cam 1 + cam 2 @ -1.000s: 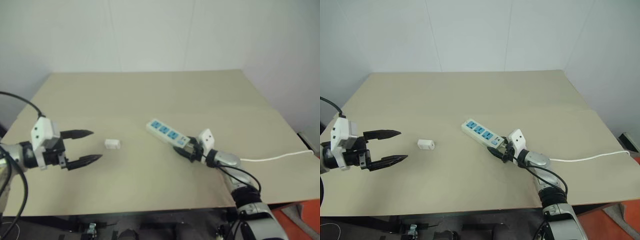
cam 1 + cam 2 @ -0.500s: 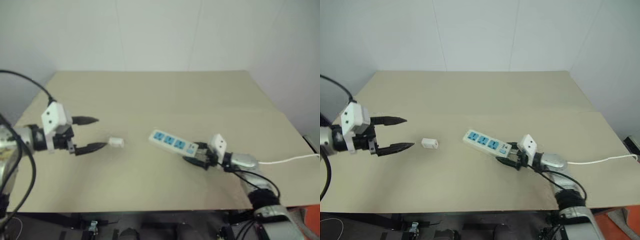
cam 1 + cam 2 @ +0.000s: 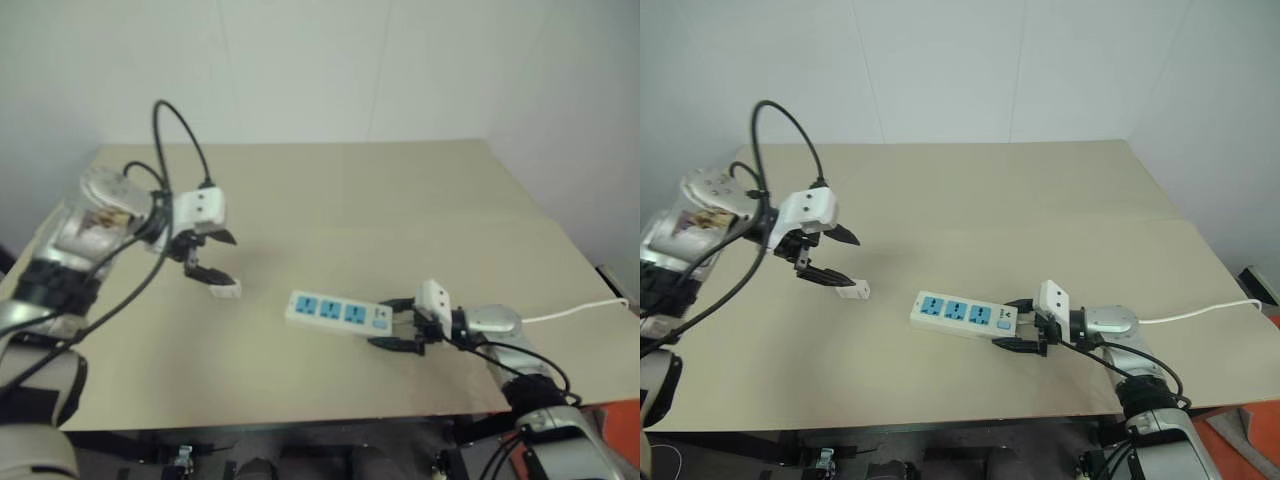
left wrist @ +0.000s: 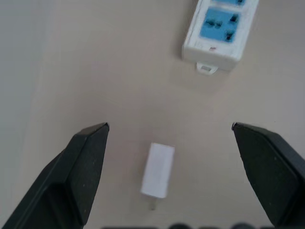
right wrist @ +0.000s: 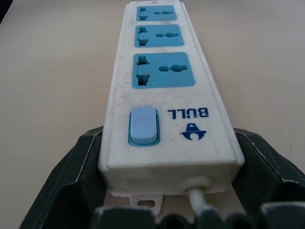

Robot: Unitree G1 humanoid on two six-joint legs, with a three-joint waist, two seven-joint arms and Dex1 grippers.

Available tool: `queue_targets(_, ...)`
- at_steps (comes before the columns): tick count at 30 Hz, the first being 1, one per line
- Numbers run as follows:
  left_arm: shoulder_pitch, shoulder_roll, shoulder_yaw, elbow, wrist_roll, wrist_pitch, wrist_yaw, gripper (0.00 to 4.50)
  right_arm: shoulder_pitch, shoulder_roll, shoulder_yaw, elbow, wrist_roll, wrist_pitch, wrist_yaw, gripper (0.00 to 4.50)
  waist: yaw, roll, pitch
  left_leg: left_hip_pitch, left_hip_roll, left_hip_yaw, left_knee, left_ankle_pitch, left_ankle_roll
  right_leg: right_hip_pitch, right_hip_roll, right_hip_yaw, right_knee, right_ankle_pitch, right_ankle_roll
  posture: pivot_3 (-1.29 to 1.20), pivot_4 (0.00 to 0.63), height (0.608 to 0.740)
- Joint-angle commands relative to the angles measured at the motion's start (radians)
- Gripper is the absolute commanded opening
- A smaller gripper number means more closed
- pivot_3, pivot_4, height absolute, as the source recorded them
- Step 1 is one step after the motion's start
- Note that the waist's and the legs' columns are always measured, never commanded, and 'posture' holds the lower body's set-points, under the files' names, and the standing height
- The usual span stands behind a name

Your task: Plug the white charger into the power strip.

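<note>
Lengthwise, the strip [image 3: 962, 314] is being laid across the table, switch end clasped by the right gripper [image 3: 1025, 324]; the left gripper [image 4: 169, 143], spread wide, is being held over the charger [image 4: 157, 170].

The power strip [image 5: 167, 95] looks like smooth white plastic with a slight sheen, lightly scuffed; the white charger [image 4: 157, 170] is plain matt plastic, and the table [image 3: 1040, 190] a matt beige board.

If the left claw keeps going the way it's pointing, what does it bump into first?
Most likely the white charger: it lies on the table between the open fingers of the left gripper, which points down at it. Depth is hard to judge.
</note>
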Motion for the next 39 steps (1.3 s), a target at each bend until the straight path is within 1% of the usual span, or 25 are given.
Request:
queue_targets(1, -0.096, -0.087, -0.044, 0.146, 0.084, -0.063, -0.031, 4.50, 0.016, 0.010, 0.043, 0.010, -0.054, -0.014, -0.017, 3.41, -0.001, 0.000, 0.000, 0.000, 0.000, 0.000, 0.000, 0.000, 0.000, 0.000, 0.000, 0.000, 0.000, 0.000, 0.000, 0.00, 0.150, 0.740)
queue_targets(3, -0.130, -0.137, -0.079, 0.218, 0.137, -0.111, -0.041, 4.50, 0.018, 0.008, 0.047, 0.010, -0.060, -0.013, -0.024, 3.41, -0.002, 0.000, 0.000, 0.000, 0.000, 0.000, 0.000, 0.000, 0.000, 0.000, 0.000, 0.000, 0.000, 0.000, 0.001, 0.00, 0.150, 0.740)
queue_targets(6, -0.173, -0.194, -0.135, 0.324, 0.242, -0.178, -0.006, 4.50, 0.023, 0.005, 0.044, -0.006, -0.051, -0.005, -0.028, 3.41, -0.006, 0.000, 0.000, 0.000, 0.000, 0.000, 0.000, 0.000, 0.000, 0.000, 0.000, 0.001, 0.001, -0.001, 0.001, 0.00, 0.150, 0.740)
queue_targets(8, -0.193, -0.232, -0.146, 0.378, 0.272, -0.196, -0.008, 4.50, 0.025, 0.003, 0.044, -0.012, -0.050, -0.001, -0.035, 3.41, -0.005, 0.000, 0.000, 0.000, 0.000, 0.000, 0.000, 0.000, 0.000, 0.000, 0.001, 0.001, 0.002, -0.001, 0.002, 0.00, 0.150, 0.740)
queue_targets(12, -0.210, -0.277, -0.161, 0.443, 0.329, -0.241, -0.017, 4.50, 0.028, 0.004, 0.049, -0.019, -0.055, 0.004, -0.048, 3.41, -0.004, -0.001, 0.000, 0.000, 0.000, 0.000, 0.001, 0.000, 0.000, 0.000, 0.001, 0.001, 0.002, -0.001, 0.002, 0.00, 0.150, 0.740)
queue_targets(15, -0.209, -0.312, -0.149, 0.465, 0.339, -0.236, -0.026, 4.50, 0.036, 0.006, 0.053, -0.024, -0.059, 0.004, -0.058, 3.41, -0.004, -0.001, 0.000, 0.001, 0.000, 0.000, 0.001, 0.000, 0.000, 0.000, 0.001, 0.001, 0.003, -0.001, 0.002, 0.00, 0.150, 0.740)
queue_targets(22, -0.175, -0.331, -0.177, 0.465, 0.424, -0.250, 0.003, 4.50, 0.048, 0.014, 0.062, -0.033, -0.069, 0.003, -0.085, 3.41, -0.006, -0.001, 0.000, 0.002, 0.000, 0.000, 0.001, 0.000, 0.000, 0.000, 0.001, 0.002, 0.006, -0.002, 0.003, 0.00, 0.150, 0.740)
queue_targets(39, -0.139, -0.339, -0.183, 0.472, 0.503, -0.262, 0.016, 4.50, 0.078, 0.010, 0.065, -0.062, -0.076, 0.018, -0.113, 3.41, -0.009, -0.002, -0.001, 0.003, 0.000, -0.001, 0.001, 0.000, 0.000, 0.001, 0.001, 0.002, 0.007, -0.002, 0.003, 0.00, 0.150, 0.740)
